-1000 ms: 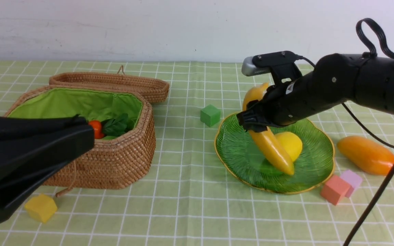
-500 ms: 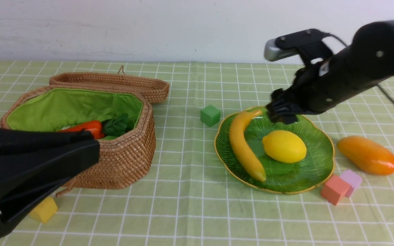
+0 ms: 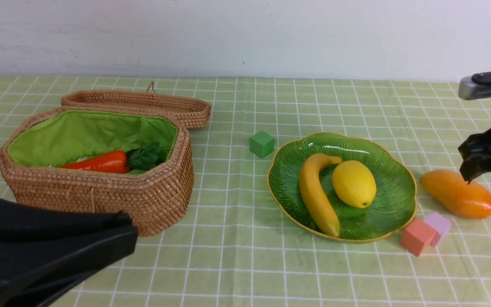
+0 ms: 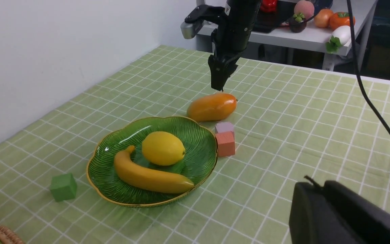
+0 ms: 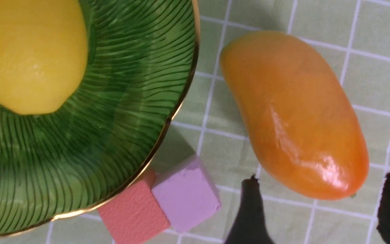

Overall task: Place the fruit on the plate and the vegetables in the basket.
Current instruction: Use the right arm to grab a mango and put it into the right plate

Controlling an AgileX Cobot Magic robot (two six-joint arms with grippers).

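With the banana (image 3: 317, 194) now released onto the plate (image 3: 392, 200) beside the lemon (image 3: 353, 184), the right gripper (image 3: 471, 172), spread wide and empty, is repositioned above the mango (image 3: 458, 194), the last fruit, at the plate's 3 o'clock.

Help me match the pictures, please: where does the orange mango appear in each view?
Front view: mango on the cloth at far right, right of the plate, just below the right gripper.
Left wrist view: mango beyond the plate, beneath the right gripper.
Right wrist view: mango beside the plate rim, close up.
Shared landmark: the pink cube and purple cube, between plate and mango.
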